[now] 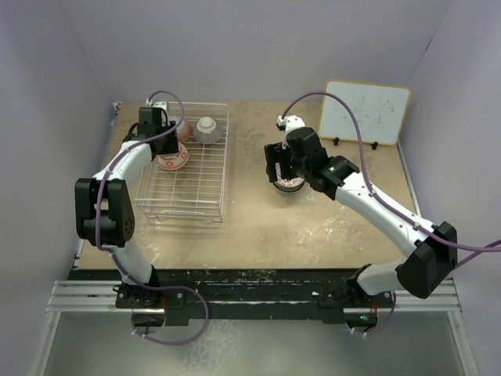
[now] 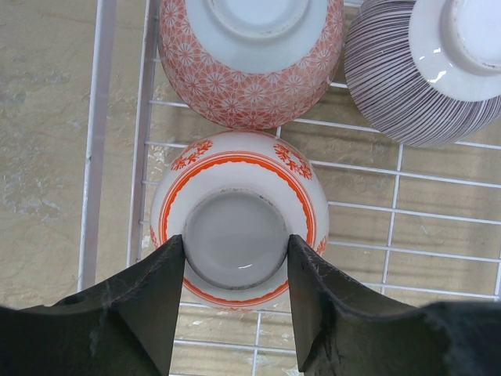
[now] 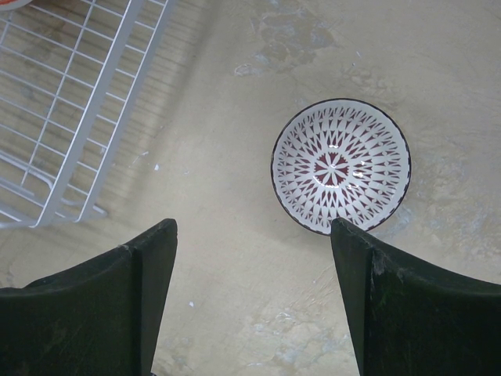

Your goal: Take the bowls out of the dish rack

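Red-orange bowl [image 2: 235, 168] lying upside down in rack [image 2: 141, 157], beside pink [image 2: 250, 78] and grey [image 2: 391, 86] ones. Left pincer [image 2: 235, 243] pinching its foot ring, both fingers touching, probably the handiest hold. Right pincer [image 3: 254, 231] hanging wide open, empty, over purple bowl [image 3: 340, 166] sitting upright on bench [image 3: 438, 63], apparently already unloaded.

Glossy glazed bowls [image 2: 235, 168] — smooth coated-wire dish rack [image 2: 95, 117].
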### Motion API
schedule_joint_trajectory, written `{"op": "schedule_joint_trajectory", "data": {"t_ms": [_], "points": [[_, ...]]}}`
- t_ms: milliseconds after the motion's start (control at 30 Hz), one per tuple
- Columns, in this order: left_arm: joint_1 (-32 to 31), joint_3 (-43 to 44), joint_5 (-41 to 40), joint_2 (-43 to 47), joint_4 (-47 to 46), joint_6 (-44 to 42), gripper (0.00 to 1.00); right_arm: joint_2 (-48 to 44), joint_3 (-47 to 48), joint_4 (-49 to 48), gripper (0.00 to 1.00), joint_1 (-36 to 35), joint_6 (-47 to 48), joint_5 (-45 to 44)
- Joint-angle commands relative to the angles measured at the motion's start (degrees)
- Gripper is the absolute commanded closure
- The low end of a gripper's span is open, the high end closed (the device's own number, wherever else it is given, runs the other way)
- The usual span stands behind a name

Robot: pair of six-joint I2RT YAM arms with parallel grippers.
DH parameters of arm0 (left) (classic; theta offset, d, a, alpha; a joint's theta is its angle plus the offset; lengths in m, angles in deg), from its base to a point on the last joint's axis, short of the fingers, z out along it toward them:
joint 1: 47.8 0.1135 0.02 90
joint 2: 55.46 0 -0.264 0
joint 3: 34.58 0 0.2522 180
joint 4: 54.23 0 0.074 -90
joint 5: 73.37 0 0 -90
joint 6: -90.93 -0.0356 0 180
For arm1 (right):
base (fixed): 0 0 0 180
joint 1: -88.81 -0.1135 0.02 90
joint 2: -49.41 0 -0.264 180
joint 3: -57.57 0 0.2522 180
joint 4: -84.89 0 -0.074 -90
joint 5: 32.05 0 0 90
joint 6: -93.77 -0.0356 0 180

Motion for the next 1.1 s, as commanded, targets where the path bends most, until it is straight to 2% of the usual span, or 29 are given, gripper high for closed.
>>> {"op": "schedule_joint_trajectory", "data": {"t_ms": [0, 67, 367, 533, 667, 767, 1067], "points": [[0.3, 1.8, 1.8, 1.0, 1.0, 0.8, 0.94, -0.7, 0.0, -1.4, 0.20, 0.1, -0.4, 0.2], [0.2, 1.7, 2.0, 2.1, 1.3, 0.8, 1.00, -0.8, 0.0, -1.4, 0.20, 0.1, -0.4, 0.3], [-1.5, 0.4, 1.4, 8.7, 1.7, 0.4, 1.00, -0.8, 0.3, -1.6, 0.20, 0.1, -0.7, 1.0], [-1.6, 0.8, 4.6, 12.2, 1.4, 1.3, 1.00, -0.4, 0.5, -2.9, 0.20, 0.1, -1.3, 3.7], [-1.4, 0.9, 10.0, 13.5, 1.0, 2.4, 1.00, 1.3, 1.7, -4.8, 0.20, 0.1, -1.4, 5.1], [-0.9, -0.2, 15.5, 14.7, -0.9, 3.7, 1.00, 2.9, 3.0, -8.1, 0.21, 0.1, -2.2, 10.4], [2.2, -8.4, 34.3, 18.8, -12.1, 11.8, 1.00, 8.7, 6.4, -22.4, 0.22, 0.1, -14.8, 27.4]]}}
